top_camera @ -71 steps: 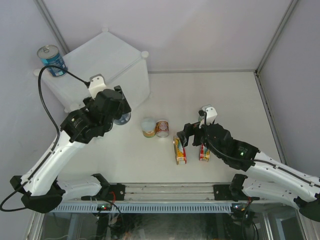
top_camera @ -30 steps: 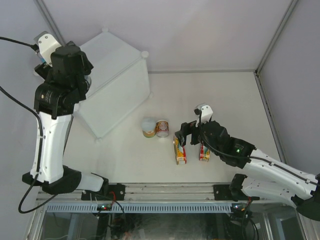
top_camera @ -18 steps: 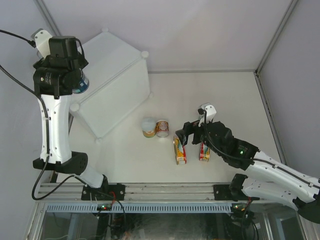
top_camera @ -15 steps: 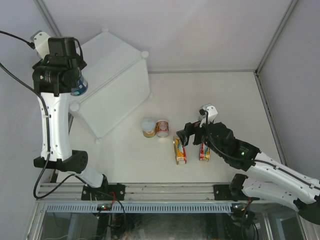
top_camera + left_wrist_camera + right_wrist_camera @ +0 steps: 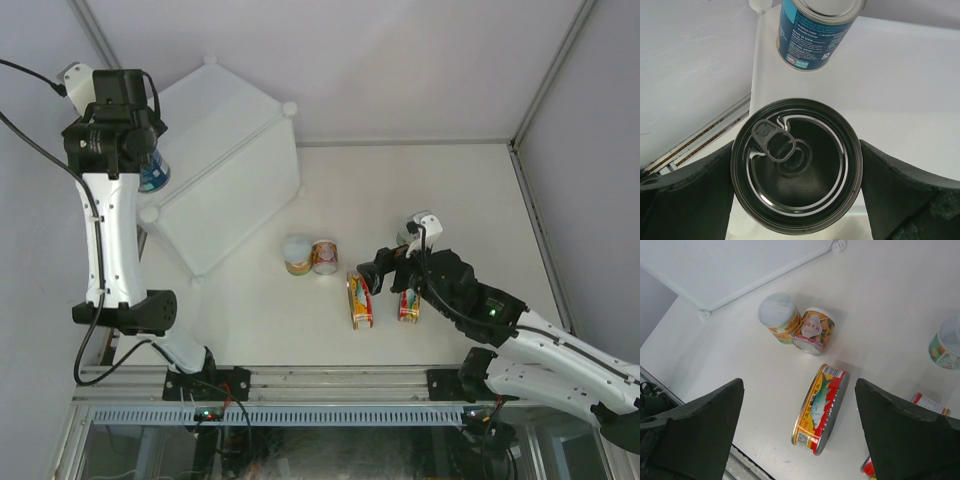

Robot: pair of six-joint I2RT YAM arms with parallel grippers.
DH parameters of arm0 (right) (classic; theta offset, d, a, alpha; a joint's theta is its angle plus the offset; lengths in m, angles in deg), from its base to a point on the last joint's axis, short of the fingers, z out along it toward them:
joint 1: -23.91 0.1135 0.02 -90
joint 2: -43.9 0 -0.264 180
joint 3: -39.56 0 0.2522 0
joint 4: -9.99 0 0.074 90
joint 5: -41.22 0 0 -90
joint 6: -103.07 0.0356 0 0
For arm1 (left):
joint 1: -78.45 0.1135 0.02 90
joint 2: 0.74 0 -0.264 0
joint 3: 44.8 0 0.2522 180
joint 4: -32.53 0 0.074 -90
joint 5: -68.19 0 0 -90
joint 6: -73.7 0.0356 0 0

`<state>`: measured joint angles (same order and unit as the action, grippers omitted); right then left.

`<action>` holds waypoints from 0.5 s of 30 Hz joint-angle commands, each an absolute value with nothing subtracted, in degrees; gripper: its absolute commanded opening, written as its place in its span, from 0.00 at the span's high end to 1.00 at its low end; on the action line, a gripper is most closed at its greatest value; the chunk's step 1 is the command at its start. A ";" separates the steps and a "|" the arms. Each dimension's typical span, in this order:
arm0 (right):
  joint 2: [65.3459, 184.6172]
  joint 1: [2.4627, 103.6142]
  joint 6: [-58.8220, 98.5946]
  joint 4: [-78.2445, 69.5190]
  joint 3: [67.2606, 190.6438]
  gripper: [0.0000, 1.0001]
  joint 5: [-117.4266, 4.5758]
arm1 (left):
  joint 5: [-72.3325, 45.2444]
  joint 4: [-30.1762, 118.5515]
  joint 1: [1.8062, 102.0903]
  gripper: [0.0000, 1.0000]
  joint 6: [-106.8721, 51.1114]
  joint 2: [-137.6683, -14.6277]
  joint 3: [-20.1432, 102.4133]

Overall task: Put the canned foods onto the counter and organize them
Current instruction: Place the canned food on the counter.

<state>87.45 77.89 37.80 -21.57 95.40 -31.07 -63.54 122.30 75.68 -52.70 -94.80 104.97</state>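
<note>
Now, left gripper (image 5: 143, 163) grips a tall blue can (image 5: 796, 165) at the box's (image 5: 900, 75) left corner, beside a second can (image 5: 815, 30). Right gripper (image 5: 388, 280) hangs wide open above an oval tin (image 5: 820, 407).

The left gripper (image 5: 796, 172) has been lifted a little and moved from in front of the counter (image 5: 235, 150) to the counter's far left corner. The blue can (image 5: 154, 176) clamped between its fingers has been carried up with it. It is now held just beside the other blue can (image 5: 816, 30), which stands on that corner. In the top view, that standing can has been hidden by the left arm (image 5: 105, 240). The right gripper (image 5: 388, 277) has been shifted only a little to the right.
</note>
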 commanded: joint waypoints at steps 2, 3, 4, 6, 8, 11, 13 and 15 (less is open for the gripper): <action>85.71 77.74 39.41 -21.97 94.86 0.09 -30.00 | -65.21 113.21 76.82 1.00 -51.42 -95.11 110.34; 85.59 77.76 39.55 -22.23 94.76 0.09 -29.92 | -65.30 113.14 76.95 1.00 -51.26 -95.52 110.71; 85.49 77.79 39.65 -22.41 94.74 0.09 -29.79 | -65.31 113.06 77.02 1.00 -51.09 -96.07 110.99; 85.23 77.84 39.79 -22.78 94.59 0.09 -29.59 | -65.39 112.73 77.30 1.00 -50.73 -96.92 111.57; 85.14 77.87 39.89 -23.00 94.52 0.09 -29.41 | -65.44 112.25 77.55 1.00 -50.31 -97.54 111.76; 85.30 77.80 40.04 -23.32 94.30 0.09 -29.34 | -65.56 112.04 77.99 1.00 -50.27 -98.14 111.79; 85.36 77.79 40.06 -23.45 94.22 0.09 -29.27 | -65.98 112.04 78.26 1.00 -50.11 -98.42 111.58; 85.53 77.69 40.05 -23.38 94.10 0.09 -29.35 | -65.93 111.95 78.53 1.00 -49.86 -98.67 111.44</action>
<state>85.88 77.89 39.25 -24.08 94.42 -30.06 -63.13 119.94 77.58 -51.17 -100.25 106.46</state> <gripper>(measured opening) 0.915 0.918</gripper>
